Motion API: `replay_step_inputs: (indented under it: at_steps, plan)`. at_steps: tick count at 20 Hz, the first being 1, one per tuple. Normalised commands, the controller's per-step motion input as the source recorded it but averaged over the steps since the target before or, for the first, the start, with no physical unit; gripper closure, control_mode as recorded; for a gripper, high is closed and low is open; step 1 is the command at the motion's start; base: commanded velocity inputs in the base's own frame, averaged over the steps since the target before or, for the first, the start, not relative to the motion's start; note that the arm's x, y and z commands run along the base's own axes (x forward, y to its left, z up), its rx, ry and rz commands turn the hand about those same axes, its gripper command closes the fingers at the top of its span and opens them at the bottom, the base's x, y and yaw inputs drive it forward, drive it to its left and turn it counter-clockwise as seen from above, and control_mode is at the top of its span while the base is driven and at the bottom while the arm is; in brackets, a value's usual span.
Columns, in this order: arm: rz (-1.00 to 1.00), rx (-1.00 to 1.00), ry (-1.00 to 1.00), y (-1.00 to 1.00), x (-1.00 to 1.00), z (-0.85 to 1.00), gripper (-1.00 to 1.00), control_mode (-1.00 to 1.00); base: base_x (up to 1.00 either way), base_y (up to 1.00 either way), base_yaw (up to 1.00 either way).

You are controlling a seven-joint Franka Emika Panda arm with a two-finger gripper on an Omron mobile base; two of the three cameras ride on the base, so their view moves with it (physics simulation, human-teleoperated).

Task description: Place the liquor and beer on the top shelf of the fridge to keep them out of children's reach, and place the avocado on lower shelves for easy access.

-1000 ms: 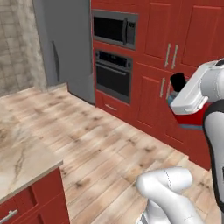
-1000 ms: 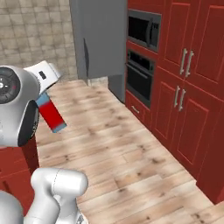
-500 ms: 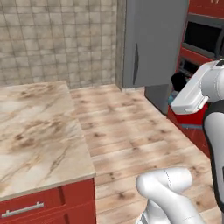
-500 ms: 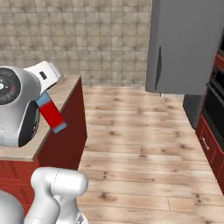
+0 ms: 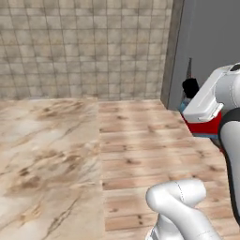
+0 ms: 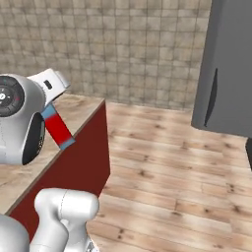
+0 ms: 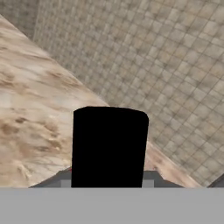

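- The pincer (image 7: 109, 186) is closed tight on the liquor (image 7: 109, 146); in the hand view the bottle's black cap stands squarely between the finger tips.
- In the left base view the liquor (image 5: 202, 127) shows under the white hand as a red label with a blue edge, its black cap poking out toward the fridge (image 5: 211, 51).
- In the right base view the same bottle (image 6: 58, 128) hangs tilted beneath the hand, red label between blue glass bands, above the near edge of the tabletop (image 6: 78, 106).
- The tabletop (image 5: 47, 159) is a marbled beige slab on a dark-red cabinet (image 6: 74, 167); it lies to the left of the liquor in the left base view.
- A wooden plank floor (image 5: 140, 140) runs between the tabletop and the fridge.
- The fridge (image 6: 229, 69) stands beyond the liquor with its grey door open, a dark vertical handle slot on the face.
- Behind the tabletop and beside the fridge rises a beige tiled wall (image 5: 84, 47).
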Motion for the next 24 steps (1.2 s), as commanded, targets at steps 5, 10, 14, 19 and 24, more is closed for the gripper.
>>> replay_step_inputs:
  at_steps: [5, 10, 14, 19, 24]
  plan:
    - [0.0, 0.0, 0.0, 0.0, 0.0, 0.0, 1.0, 1.0, 1.0, -0.24, 0.02]
    - [0.0, 0.0, 0.0, 0.0, 0.0, 0.0, 1.0, 1.0, 1.0, -0.05, -0.04]
    - [0.0, 0.0, 0.0, 0.0, 0.0, 0.0, 1.0, 1.0, 0.98, -0.02, -0.14]
    - [0.0, 0.0, 0.0, 0.0, 0.0, 0.0, 1.0, 1.0, 0.98, -0.01, -0.22]
    - [0.0, 0.0, 0.0, 0.0, 0.0, 0.0, 1.0, 1.0, 0.98, 0.0, -0.26]
